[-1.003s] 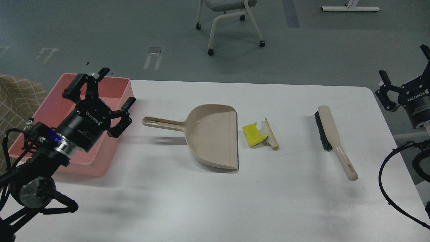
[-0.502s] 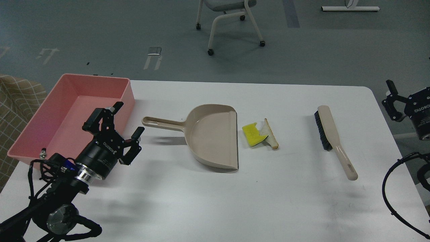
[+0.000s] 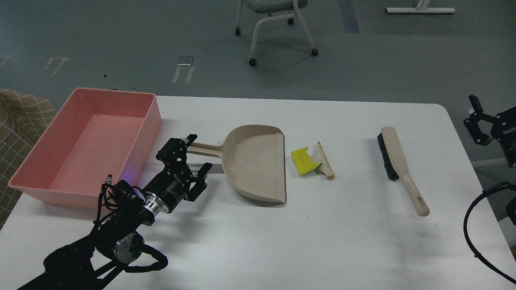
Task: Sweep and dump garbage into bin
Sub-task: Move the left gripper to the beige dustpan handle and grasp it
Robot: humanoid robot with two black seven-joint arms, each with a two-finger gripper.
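Observation:
The garbage lies mid-table: a yellow sponge with a green side (image 3: 303,161) touching a triangular white bread slice (image 3: 325,162). They lie just right of the open mouth of the beige dustpan (image 3: 254,162). The pink bin (image 3: 150,121) stands at the table's left and holds nothing. My left gripper (image 3: 200,152) is open, low over the table, with its fingers on either side of the dustpan's handle, whose far end it hides. My right gripper (image 3: 489,117) is at the right edge beyond the table, empty. Only one spread finger of it shows.
A beige hand brush with black bristles (image 3: 397,163) lies at the right of the white table (image 3: 258,241). A wheeled chair (image 3: 274,24) stands on the floor behind. A checked cloth (image 3: 20,117) sits left of the bin.
My left gripper has come down from over the bin and moved right to the dustpan's handle. My right gripper has moved right and down, partly out of view.

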